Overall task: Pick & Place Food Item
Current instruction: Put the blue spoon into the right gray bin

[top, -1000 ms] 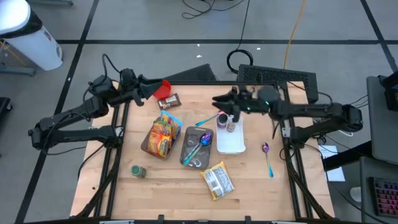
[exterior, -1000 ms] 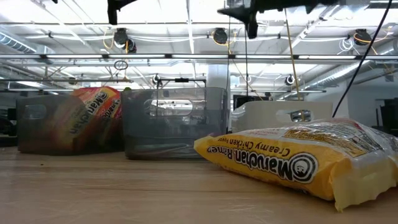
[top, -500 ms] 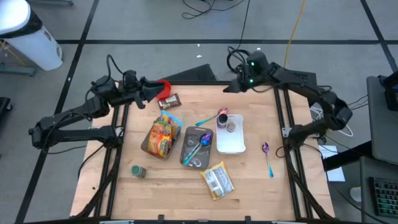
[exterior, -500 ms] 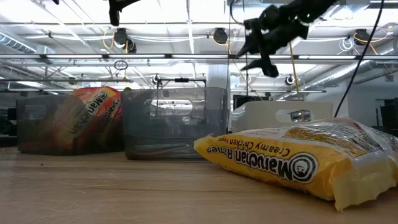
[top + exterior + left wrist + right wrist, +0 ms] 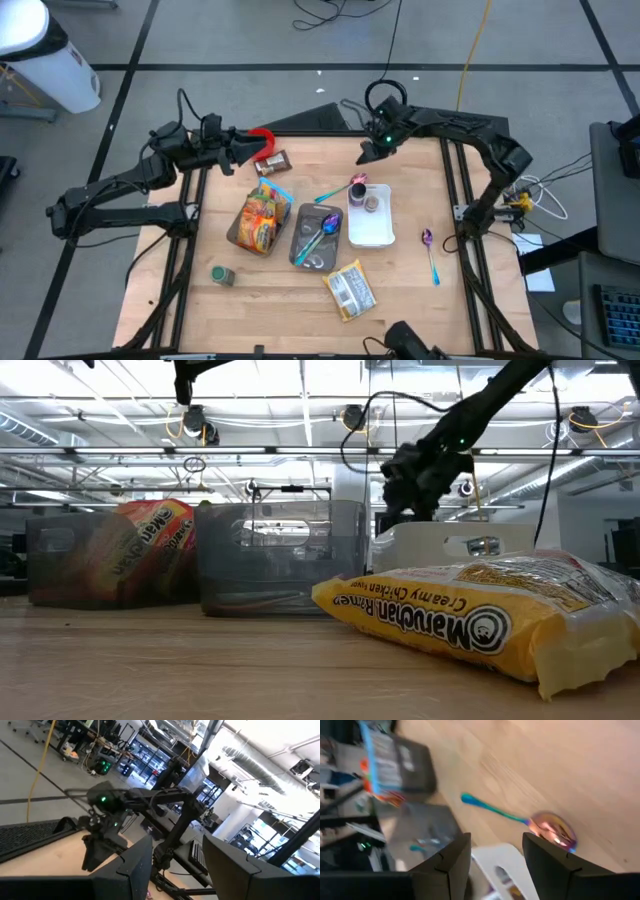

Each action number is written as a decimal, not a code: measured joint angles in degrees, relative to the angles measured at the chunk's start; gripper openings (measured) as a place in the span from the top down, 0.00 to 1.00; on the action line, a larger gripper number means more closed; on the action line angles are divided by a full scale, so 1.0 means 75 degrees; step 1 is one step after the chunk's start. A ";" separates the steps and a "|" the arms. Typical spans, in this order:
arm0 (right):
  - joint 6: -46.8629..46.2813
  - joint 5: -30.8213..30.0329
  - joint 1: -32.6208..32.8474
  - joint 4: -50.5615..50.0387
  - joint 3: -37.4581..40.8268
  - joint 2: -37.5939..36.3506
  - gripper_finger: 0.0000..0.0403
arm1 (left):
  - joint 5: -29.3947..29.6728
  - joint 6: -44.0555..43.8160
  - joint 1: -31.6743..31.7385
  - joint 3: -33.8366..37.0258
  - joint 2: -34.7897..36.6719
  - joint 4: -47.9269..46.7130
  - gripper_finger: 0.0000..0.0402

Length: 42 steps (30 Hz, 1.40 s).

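High view: left gripper at upper left of the bench, fingers apart, nothing held. Right gripper at upper centre, also empty. Yellow noodle packet lies lower centre.
Low view: packet fills the right foreground.
Right wrist view: fingers apart, spoon beyond.

The yellow packet reads "Maruchan Ramen Creamy Chicken Flavor". The orange packet in the bin shows "Maruchan", partly hidden.
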<state>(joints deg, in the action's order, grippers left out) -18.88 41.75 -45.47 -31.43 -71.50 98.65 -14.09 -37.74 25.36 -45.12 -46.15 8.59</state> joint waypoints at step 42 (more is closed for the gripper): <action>0.1414 -0.1214 0.0279 -0.0390 0.0006 0.1544 0.83 | 0.0268 -0.0434 0.0000 -0.0012 -0.1067 0.0442 0.54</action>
<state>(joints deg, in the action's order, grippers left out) -8.27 32.64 -43.38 -34.36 -71.46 110.24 -12.08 -41.00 25.36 -45.21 -54.15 11.90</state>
